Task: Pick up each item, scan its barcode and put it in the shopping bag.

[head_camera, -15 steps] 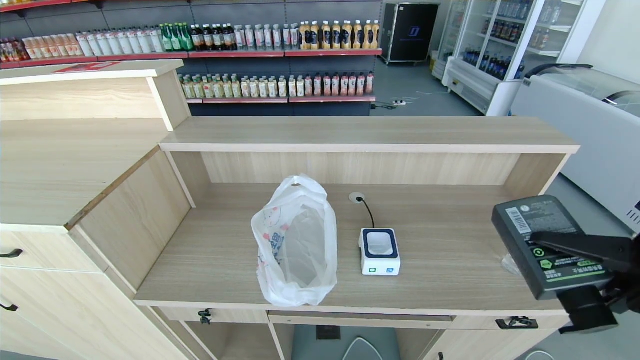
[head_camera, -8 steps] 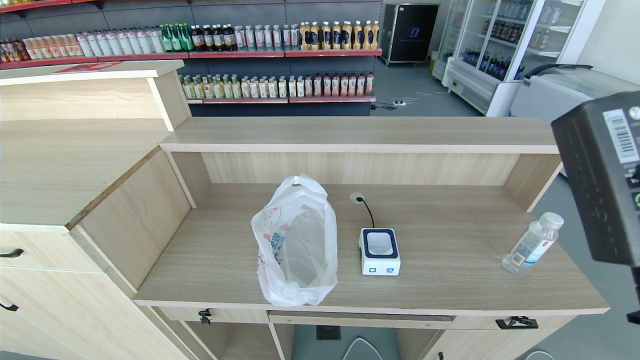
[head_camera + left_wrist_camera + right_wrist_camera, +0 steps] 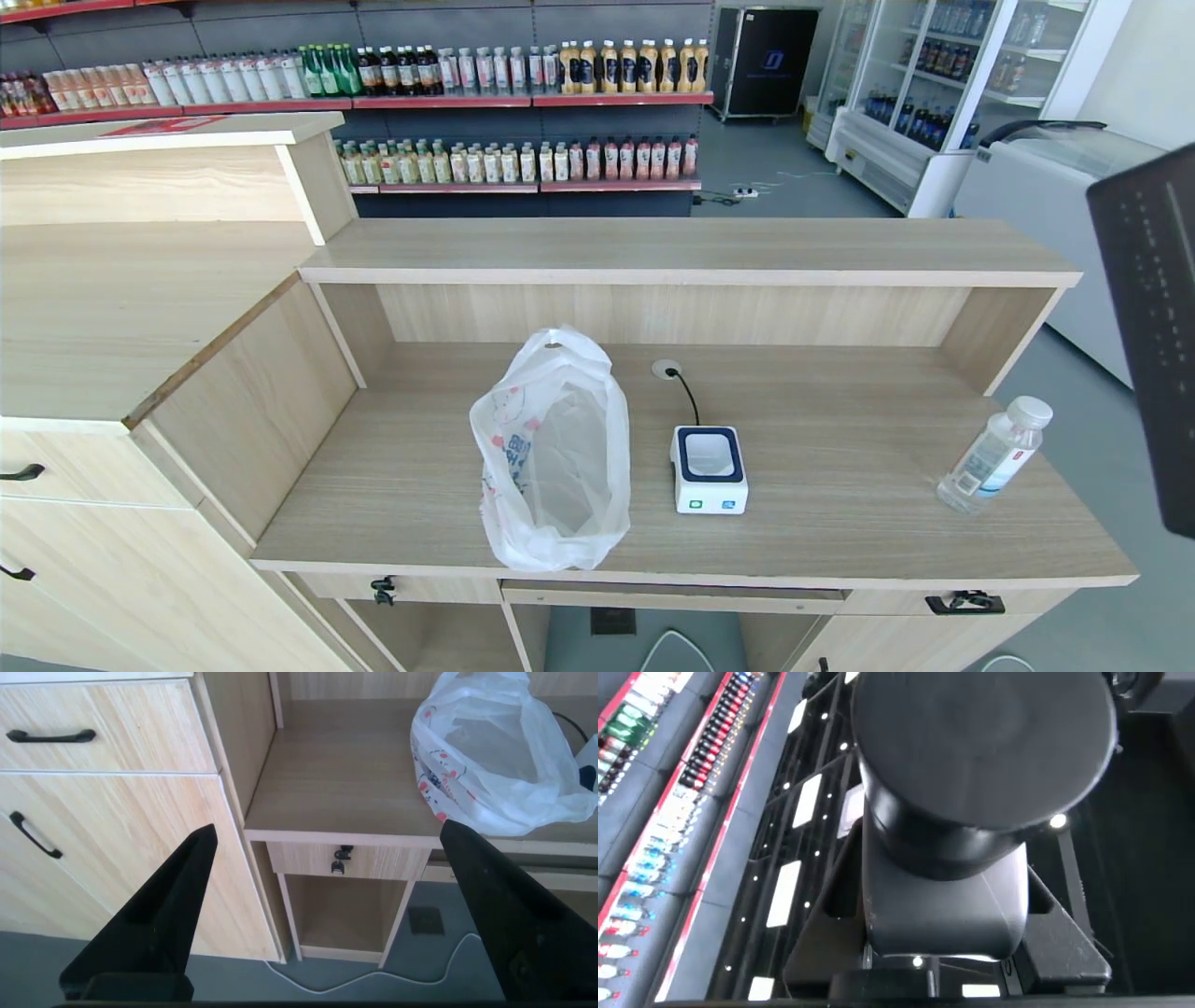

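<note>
Pale-wood checkout counter point(image 3: 840, 439) in a shop, rows of bottles on the drink shelves point(image 3: 523, 93) across the top of the head view. Left of centre, a white plastic shopping bag point(image 3: 551, 448) slumped on the counter, mouth gaping towards the camera. Just to its right and not touching it, a small white barcode scanner point(image 3: 709, 469) with a dark-framed window, black cable point(image 3: 689, 397) running back to a round port in the counter top. At lower right, near the counter's end and well apart from the scanner, a clear water bottle point(image 3: 994, 455) with a white cap, standing. At the right edge, raised in the air above the bottle and cut off by the border, a black package point(image 3: 1153, 327), ridged face to the camera. Grip of the right gripper on it: impossible to tell. In the left wrist view, left gripper point(image 3: 327, 827) released, dark fingers point(image 3: 159, 924) spread wide with nothing between them, out in front of the counter's front corner beside the drawer cabinet point(image 3: 93, 812), the bag on the counter beyond.
</note>
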`<state>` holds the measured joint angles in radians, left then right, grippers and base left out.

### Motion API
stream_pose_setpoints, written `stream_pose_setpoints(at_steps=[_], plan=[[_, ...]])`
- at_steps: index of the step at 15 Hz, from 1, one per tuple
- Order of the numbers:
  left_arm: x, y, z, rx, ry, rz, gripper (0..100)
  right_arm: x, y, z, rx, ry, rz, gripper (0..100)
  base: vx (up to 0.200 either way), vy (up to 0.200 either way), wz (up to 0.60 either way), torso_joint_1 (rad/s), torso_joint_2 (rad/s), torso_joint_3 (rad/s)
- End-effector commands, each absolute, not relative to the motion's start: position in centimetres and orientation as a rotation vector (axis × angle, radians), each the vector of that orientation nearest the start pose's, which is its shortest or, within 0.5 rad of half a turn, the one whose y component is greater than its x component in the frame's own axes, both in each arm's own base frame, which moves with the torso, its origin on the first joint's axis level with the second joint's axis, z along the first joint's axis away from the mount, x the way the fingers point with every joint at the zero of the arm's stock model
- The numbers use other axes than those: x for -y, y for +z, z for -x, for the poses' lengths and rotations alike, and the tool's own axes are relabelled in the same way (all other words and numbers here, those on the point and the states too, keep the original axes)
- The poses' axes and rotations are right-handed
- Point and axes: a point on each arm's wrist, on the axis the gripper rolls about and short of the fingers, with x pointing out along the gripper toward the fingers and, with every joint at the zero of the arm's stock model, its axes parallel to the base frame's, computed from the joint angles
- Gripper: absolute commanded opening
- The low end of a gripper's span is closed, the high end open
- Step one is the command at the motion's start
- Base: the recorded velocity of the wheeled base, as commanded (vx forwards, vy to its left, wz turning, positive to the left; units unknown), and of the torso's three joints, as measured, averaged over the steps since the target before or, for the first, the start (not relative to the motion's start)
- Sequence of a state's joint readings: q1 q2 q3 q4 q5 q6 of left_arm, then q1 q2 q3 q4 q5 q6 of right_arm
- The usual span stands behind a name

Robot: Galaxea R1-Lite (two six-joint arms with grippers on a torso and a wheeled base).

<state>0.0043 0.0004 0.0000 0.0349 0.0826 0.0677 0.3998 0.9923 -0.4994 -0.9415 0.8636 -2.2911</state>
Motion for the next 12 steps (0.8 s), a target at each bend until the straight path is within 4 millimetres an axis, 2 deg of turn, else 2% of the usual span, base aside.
stream_pose_setpoints(at_steps=[1,6,12], plan=[[-0.2,7.2,2.3,-0.038,0.086,-0.069,100,-5.5,27.9,-7.9,1.7,0.068,1.954,0,0.0,0.0,0.0,0.0,0.0,0.0],[-0.2,7.2,2.3,-0.038,0.086,-0.069,100,-4.8,27.4,-5.6,1.752,0.073,1.886,0,0.0,0.0,0.0,0.0,0.0,0.0],[-0.2,7.2,2.3,-0.038,0.086,-0.069,100,-5.0,26.9,-5.0,1.795,0.138,1.841,0,0.0,0.0,0.0,0.0,0.0,0.0]])
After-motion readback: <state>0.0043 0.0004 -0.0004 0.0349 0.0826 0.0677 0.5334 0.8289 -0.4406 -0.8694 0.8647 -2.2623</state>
